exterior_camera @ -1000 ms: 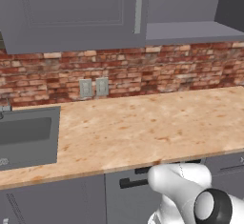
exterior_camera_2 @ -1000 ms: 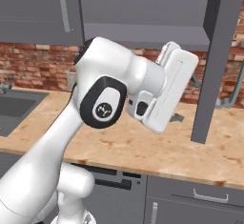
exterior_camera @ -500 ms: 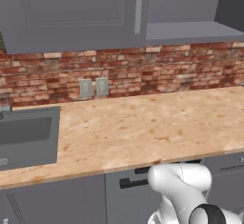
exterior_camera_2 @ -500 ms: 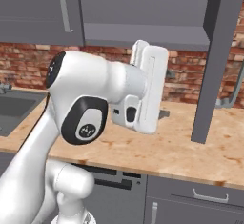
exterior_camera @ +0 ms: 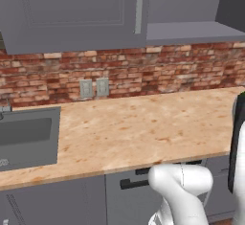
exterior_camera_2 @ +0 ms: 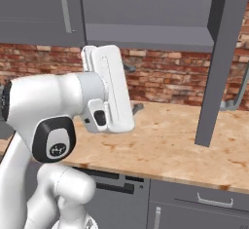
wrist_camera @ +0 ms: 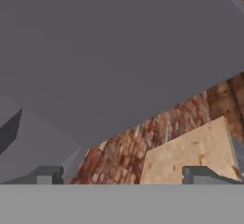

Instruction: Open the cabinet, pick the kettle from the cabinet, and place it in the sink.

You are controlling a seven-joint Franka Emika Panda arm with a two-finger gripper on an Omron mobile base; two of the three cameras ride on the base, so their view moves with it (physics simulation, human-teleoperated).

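The cabinet (exterior_camera: 81,13) hangs over the counter, its left door shut with a slim bar handle (exterior_camera: 139,6). Its right door (exterior_camera_2: 222,62) stands swung open, baring a shelf (exterior_camera: 191,28) with nothing on it that I can see. The kettle is out of view. The sink (exterior_camera: 26,138) is a dark basin sunk in the counter at the left. My gripper (exterior_camera_2: 133,87) is open in front of the brick wall, below the open shelf, holding nothing. In the hand view the gripper (wrist_camera: 123,178) has its fingertips (wrist_camera: 45,175) wide apart, facing the inner face of the open grey cabinet door (wrist_camera: 109,51).
A brick wall (exterior_camera: 158,71) with a double outlet (exterior_camera: 94,87) backs the speckled counter (exterior_camera: 143,128). A drawer with a light handle sits under the counter. A grey bar (exterior_camera_2: 237,96) shows past the open door at the right edge.
The arm has swung left in the right base view, carrying the hand from the middle right toward the centre. The jaws stay wide apart. The cabinet and counter have not moved.
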